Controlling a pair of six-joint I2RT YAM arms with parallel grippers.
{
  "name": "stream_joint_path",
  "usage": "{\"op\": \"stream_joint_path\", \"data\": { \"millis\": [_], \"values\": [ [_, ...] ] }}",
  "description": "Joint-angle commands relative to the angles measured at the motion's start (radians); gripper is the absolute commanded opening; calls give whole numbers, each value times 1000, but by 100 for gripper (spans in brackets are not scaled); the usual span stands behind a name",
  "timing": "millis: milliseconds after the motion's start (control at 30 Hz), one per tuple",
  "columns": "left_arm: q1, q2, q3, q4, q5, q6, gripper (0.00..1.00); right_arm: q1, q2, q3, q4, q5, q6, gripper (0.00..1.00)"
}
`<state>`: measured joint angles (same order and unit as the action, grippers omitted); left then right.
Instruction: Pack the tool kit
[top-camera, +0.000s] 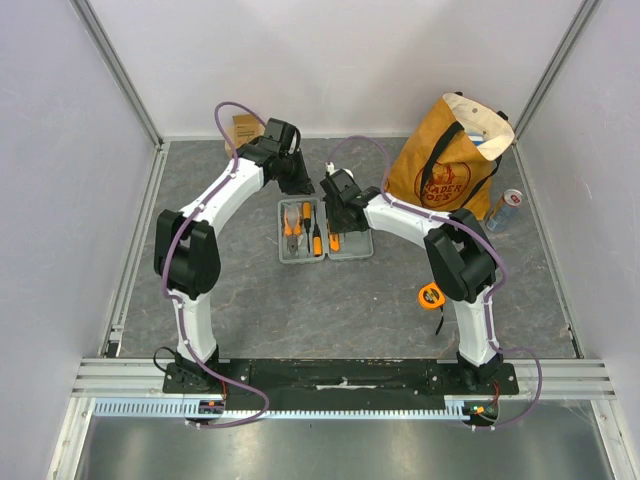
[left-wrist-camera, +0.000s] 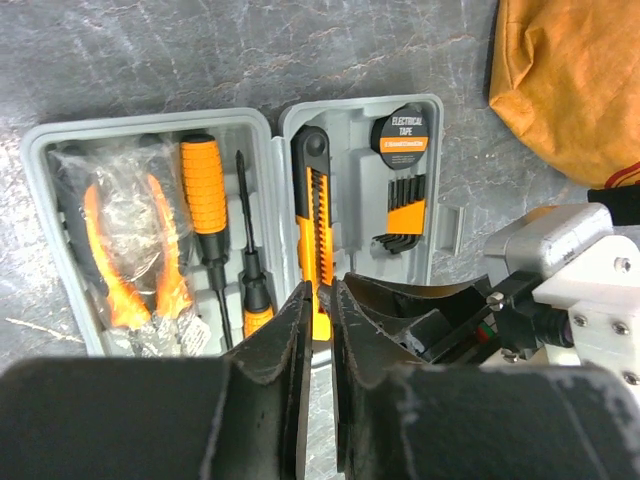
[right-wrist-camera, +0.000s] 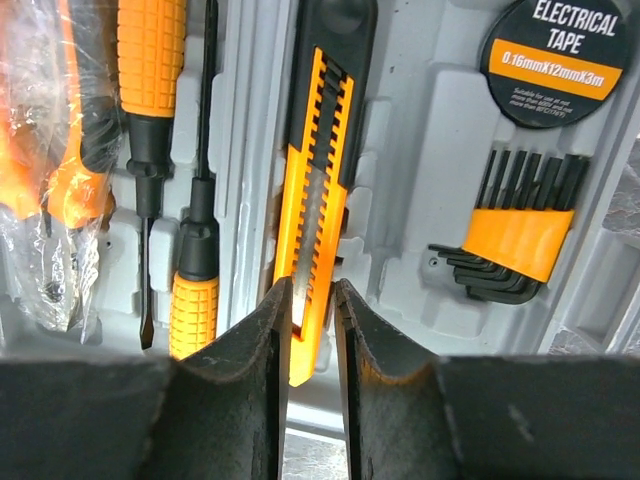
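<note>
The grey tool kit case (top-camera: 352, 247) lies open at the table's centre. In the left wrist view its left half (left-wrist-camera: 35, 160) holds plastic-wrapped orange pliers (left-wrist-camera: 125, 250) and two orange-and-black screwdrivers (left-wrist-camera: 205, 190). Its right half holds an orange utility knife (left-wrist-camera: 312, 190), black electrical tape (left-wrist-camera: 405, 130) and hex keys (left-wrist-camera: 400, 215). My right gripper (right-wrist-camera: 312, 290) stands over the case's near edge, its fingers part open at the knife's (right-wrist-camera: 318, 190) lower end. My left gripper (left-wrist-camera: 320, 300) hovers above the case's far edge, shut with a thin gap and empty.
An orange-brown tote bag (top-camera: 445, 160) stands at the back right, with a can (top-camera: 505, 205) beside it. A small orange tape measure (top-camera: 431, 295) lies by the right arm's elbow. A tan cardboard box (top-camera: 245, 128) sits at the back left.
</note>
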<state>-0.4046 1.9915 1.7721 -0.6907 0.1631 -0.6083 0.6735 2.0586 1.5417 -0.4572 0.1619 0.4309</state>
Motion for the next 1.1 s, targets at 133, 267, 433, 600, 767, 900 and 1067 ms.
{"op": "stream_joint_path", "data": {
  "millis": [133, 267, 433, 600, 767, 900, 1067],
  "values": [
    [41, -77, -108, 36, 9, 1, 17, 20, 46, 41, -18, 25, -40, 27],
    [55, -103, -151, 45, 7, 7, 17, 35, 78, 57, -78, 73, -49, 25],
    [70, -128, -184, 56, 13, 7, 17, 40, 77, 83, -112, 91, -49, 20],
    [79, -163, -184, 56, 10, 18, 17, 38, 3, 167, -118, 145, -47, 28],
    [92, -218, -198, 56, -13, 41, 23, 28, -93, 238, -153, 240, -29, 48],
    [108, -279, -232, 59, -48, 58, 26, -46, -221, 106, -172, 280, 23, 57],
    [124, -387, -310, 109, -92, 82, 42, -184, -444, -184, -173, 323, 107, 66]
  ]
}}
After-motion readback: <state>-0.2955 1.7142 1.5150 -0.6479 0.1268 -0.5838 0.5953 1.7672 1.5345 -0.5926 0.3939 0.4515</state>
